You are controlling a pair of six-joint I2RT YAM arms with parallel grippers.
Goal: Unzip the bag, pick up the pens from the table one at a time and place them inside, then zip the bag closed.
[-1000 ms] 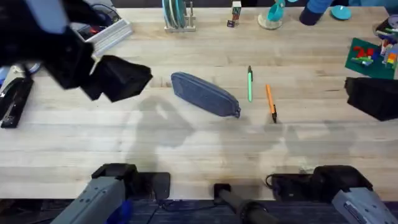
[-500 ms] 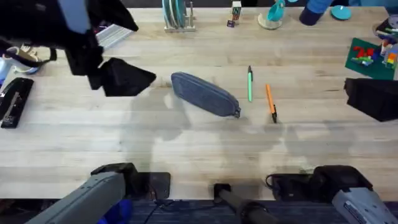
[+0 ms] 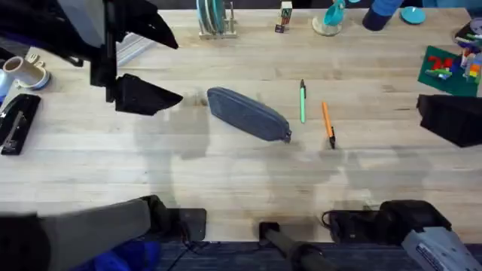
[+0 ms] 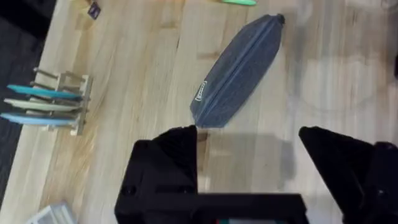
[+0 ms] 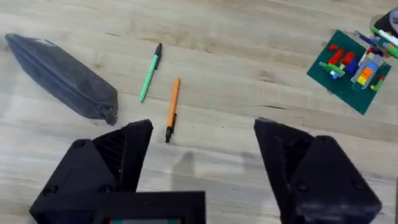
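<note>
Bag (image 3: 248, 113) lies zipped on the table (image 3: 226, 181), long axis diagonal, its near rounded end just beyond the left claw (image 4: 249, 171), which hangs above w/ fingers spread wide & holding nothing; the zipper pull end points away from that claw, toward the green pen (image 3: 303, 101) & orange pen (image 3: 327, 123). Right claw (image 5: 199, 162) is also wide open & empty, w/ the orange pen just ahead of it and the green one beyond; judging by that, left arm is nearer the bag, right nearer the pens. Bare table all round bag & pens, so plenty of room; rack (image 4: 59, 106) sits well off to the side.
</note>
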